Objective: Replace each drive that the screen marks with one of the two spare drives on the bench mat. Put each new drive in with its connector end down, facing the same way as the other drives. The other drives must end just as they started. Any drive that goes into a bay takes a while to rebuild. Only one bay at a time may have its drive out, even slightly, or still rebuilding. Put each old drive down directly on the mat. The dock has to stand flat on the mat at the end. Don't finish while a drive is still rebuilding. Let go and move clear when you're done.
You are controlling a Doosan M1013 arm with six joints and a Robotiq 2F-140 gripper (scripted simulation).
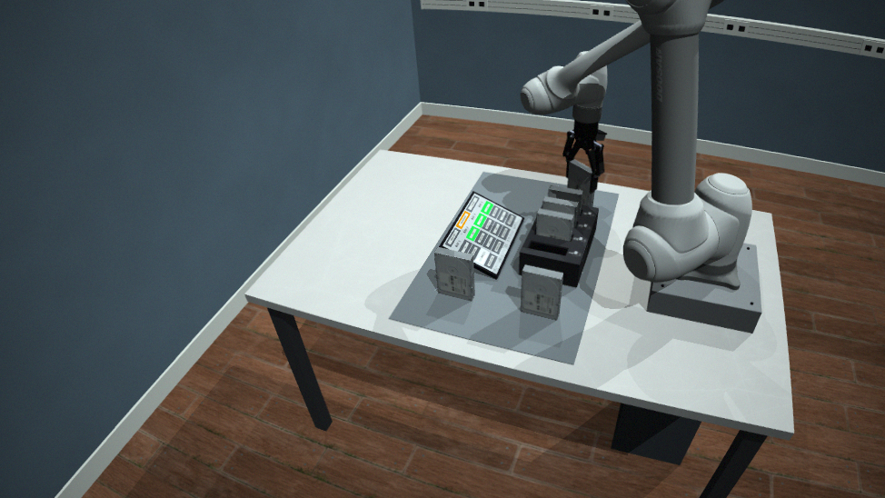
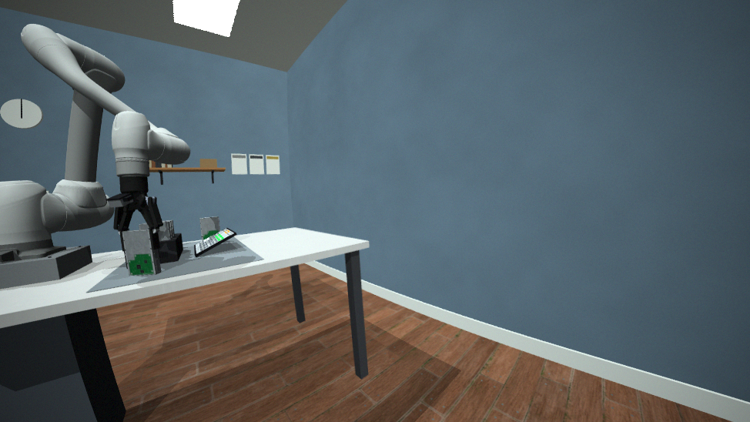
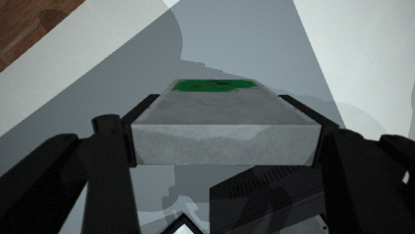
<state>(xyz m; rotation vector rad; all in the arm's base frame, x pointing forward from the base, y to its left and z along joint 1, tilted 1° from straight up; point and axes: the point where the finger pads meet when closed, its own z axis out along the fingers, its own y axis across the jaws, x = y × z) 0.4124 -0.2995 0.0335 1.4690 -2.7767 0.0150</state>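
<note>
My gripper is shut on the top of a grey drive that stands upright on the mat just behind the far end of the black dock. In the wrist view the finger pads press both narrow sides of this drive, whose green board faces away from the dock. The side view shows the gripper on the drive, whose lower end is at the mat. The dock holds three drives; its nearest bay is open. The screen shows green cells and one orange cell.
Two more drives stand upright on the grey mat at the front: one by the screen's near corner, one in front of the dock. The arm's base stands to the right of the mat.
</note>
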